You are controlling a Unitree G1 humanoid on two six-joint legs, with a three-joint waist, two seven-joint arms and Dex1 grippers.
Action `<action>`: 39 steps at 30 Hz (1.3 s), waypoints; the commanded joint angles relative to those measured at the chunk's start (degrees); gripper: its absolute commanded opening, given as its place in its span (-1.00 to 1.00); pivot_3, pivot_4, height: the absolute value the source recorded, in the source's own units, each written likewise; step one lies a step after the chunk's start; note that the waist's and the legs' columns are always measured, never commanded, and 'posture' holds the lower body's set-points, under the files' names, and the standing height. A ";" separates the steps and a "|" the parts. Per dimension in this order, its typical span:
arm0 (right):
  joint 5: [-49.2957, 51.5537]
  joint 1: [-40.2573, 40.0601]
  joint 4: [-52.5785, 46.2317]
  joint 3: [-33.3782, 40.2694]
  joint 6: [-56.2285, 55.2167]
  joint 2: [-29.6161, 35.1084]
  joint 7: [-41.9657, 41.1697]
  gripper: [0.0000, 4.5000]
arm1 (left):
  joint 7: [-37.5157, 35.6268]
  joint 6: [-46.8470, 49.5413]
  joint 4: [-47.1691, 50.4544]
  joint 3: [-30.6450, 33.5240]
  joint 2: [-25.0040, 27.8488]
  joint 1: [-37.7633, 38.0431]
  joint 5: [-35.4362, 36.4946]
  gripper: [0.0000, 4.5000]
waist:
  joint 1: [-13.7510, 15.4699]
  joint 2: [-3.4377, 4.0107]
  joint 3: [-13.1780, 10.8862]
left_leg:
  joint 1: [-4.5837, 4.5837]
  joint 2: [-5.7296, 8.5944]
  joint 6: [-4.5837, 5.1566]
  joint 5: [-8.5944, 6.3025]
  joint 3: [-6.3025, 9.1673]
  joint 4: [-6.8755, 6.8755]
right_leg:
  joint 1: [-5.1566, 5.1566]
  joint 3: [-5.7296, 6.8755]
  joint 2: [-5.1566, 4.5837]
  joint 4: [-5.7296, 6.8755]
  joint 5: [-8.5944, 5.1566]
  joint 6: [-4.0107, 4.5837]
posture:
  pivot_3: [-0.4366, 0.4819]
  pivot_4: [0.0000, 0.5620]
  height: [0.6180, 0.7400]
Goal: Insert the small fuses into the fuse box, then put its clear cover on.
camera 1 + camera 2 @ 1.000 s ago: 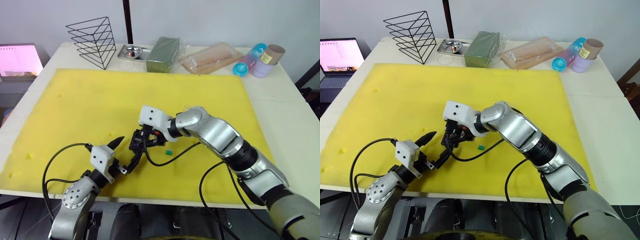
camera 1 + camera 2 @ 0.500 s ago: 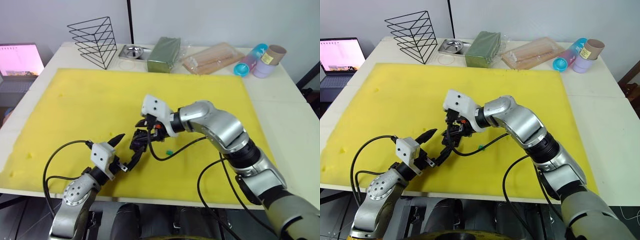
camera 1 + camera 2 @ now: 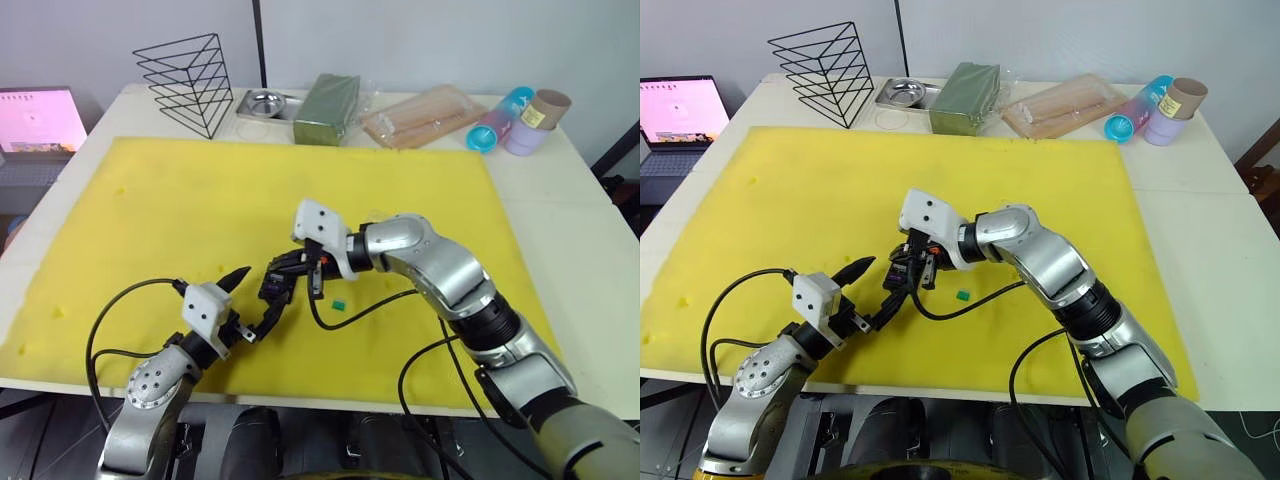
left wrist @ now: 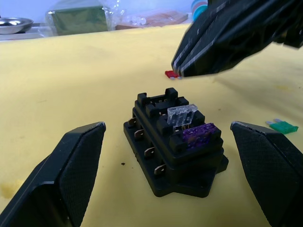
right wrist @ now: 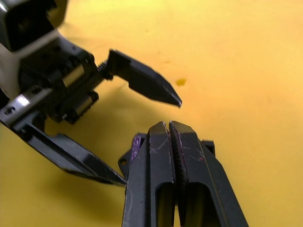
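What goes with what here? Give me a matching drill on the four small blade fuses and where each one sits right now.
Things:
1. purple blade fuse
2. pale clear blade fuse
3. green blade fuse
4. red blade fuse

Places:
A. lying on the yellow foam mat, beyond the small black plastic fuse box
B. seated in the fuse box, at the end nearest the left wrist camera
C. lying on the yellow foam mat, off to the side of the fuse box
D. seated in the fuse box, just behind the purple one

Pairs: 1-B, 2-D, 3-C, 4-A
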State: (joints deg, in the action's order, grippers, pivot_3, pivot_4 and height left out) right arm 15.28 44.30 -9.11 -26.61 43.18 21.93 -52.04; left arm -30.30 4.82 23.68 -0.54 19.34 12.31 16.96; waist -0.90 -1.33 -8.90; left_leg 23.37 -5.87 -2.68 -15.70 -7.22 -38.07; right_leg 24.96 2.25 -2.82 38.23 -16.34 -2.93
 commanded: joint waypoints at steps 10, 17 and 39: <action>-2.15 -0.25 0.28 -0.35 -0.18 -1.15 0.19 -0.98 | -0.06 0.04 2.40 0.41 0.35 -0.08 0.66 1.00 | 0.03 0.00 0.00 | 0.00 0.00 0.00 0.00 0.00 0.00 | 0.00 0.00 0.00 0.00 0.00 0.00 | -0.05 -0.47 1.00; -3.54 -1.55 0.31 -1.83 -0.42 -0.73 -0.10 -0.98 | -0.14 -0.24 2.31 0.33 0.29 0.18 0.57 1.00 | 0.02 0.00 0.00 | 0.00 0.00 0.00 0.00 0.00 0.00 | 0.00 0.00 0.00 0.00 0.00 0.00 | -0.05 -0.47 1.00; -9.61 -4.28 3.67 -6.50 -2.48 1.36 -0.51 -0.98 | -0.12 -1.28 2.59 0.31 0.35 2.11 0.17 1.00 | 0.02 0.03 0.31 | -0.19 0.00 0.00 0.00 0.00 0.00 | -0.20 0.00 0.00 0.00 0.00 0.00 | -0.05 -0.47 1.00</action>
State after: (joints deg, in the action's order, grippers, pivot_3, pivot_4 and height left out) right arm 7.70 41.76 -8.21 -30.63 39.22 21.97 -52.22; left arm -30.37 4.68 23.81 -0.54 19.62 14.16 16.92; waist -0.88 -1.30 -8.59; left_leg 23.16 -5.87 -2.68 -15.71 -7.21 -38.07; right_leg 24.74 2.25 -2.82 38.22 -16.34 -2.93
